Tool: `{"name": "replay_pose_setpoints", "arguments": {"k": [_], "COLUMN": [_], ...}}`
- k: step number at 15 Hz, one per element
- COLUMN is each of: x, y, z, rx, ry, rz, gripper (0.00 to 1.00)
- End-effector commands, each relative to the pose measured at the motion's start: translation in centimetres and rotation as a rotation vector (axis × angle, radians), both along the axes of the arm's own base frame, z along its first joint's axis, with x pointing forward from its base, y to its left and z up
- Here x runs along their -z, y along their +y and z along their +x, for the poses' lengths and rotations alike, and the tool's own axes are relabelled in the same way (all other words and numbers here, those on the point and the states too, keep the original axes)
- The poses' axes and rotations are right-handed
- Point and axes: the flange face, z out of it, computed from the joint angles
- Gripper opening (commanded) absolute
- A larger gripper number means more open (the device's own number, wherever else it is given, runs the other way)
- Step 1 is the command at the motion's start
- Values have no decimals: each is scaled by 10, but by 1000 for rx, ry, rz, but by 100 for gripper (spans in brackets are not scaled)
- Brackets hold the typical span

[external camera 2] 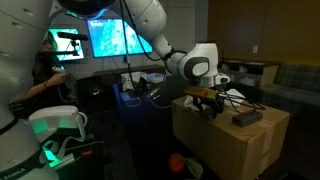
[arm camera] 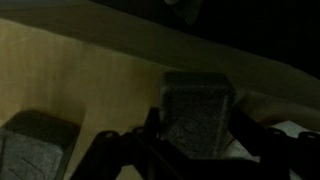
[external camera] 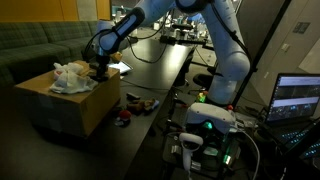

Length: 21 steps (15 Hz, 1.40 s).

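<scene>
My claw (external camera: pixel 100 68) hangs spread apart over the cardboard surface (external camera: pixel 38 84); I'd close my fingers on the dark block between them, minding the bag (external camera: pixel 72 78) at nine o'clock.

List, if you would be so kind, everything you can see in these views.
cardboard box: one, tan, under the hand
white bundle: one, white, on the box top beside the hand
dark blocks: two, dark grey, on the box top
couch: one, green, behind the box
small items: a few, red and dark, on the dark surface beside the box
laptop: one, screen lit, at the right edge
monitors: two, lit blue-green, behind the arm
arm: one, white, reaching over the box
hand: one, dark, just above the box top; open
</scene>
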Motion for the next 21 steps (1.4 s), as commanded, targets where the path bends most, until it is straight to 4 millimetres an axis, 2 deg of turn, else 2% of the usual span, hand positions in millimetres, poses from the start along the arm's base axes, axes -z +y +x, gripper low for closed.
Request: {"name": "replay_pose_setpoints", "arguments": {"k": [1,3,9,15,18,21], "x": [-8,-16,-36,-63,-61,-36], "y": [1,-1,-7,-29,-43,-63], "z": [-4,-9,-35,-99,-135,-165], "rx": [-28,-20,12,117,202,306], "ry": [23,16,1,-11,10,70], "rz": [18,4,-24,-41,-42,-34], "gripper": [43,31,31,31,31,31]}}
